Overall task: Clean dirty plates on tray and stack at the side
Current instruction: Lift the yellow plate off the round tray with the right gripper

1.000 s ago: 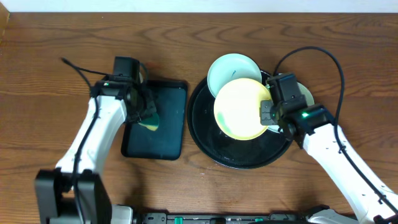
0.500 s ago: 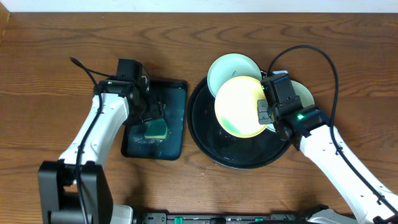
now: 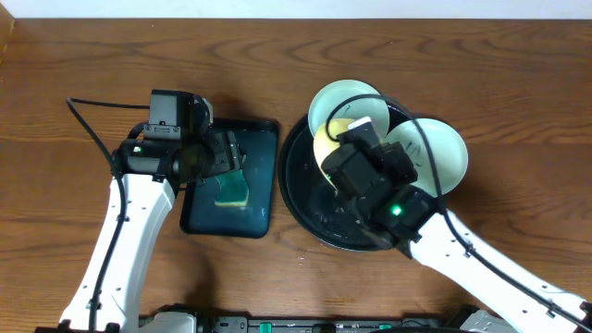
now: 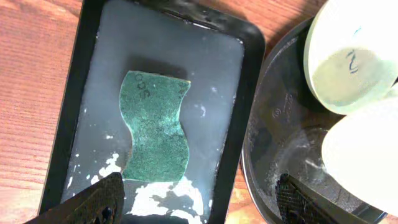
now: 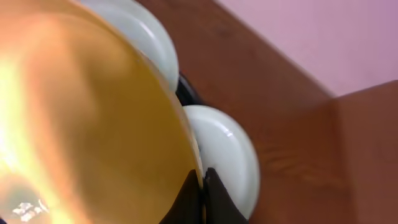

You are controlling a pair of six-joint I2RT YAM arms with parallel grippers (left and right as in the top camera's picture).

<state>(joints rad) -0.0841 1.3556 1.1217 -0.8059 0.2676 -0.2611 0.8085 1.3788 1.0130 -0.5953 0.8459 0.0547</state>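
The pale yellow plate [image 5: 81, 118] is tilted up on edge, and my right gripper [image 5: 203, 184] is shut on its rim. From overhead only a sliver of this yellow plate [image 3: 326, 144] shows beside the right arm, over the round black tray [image 3: 301, 199]. One mint-white plate [image 3: 339, 104] with a blue scribble leans on the tray's far rim. Another mint-white plate [image 3: 437, 154] sits at the tray's right. My left gripper [image 4: 200, 205] hangs open with nothing between its fingers, above the green sponge [image 4: 154, 127].
The sponge [image 3: 233, 192] lies in foamy water in a small rectangular black tray [image 3: 199, 222], left of the round tray. The right arm covers much of the round tray. Bare wooden table [image 3: 74, 55] surrounds both trays.
My left gripper opened and let the sponge drop into the rectangular tray, then drew back. The right arm swung in over the round tray and tipped the yellow plate up on edge.
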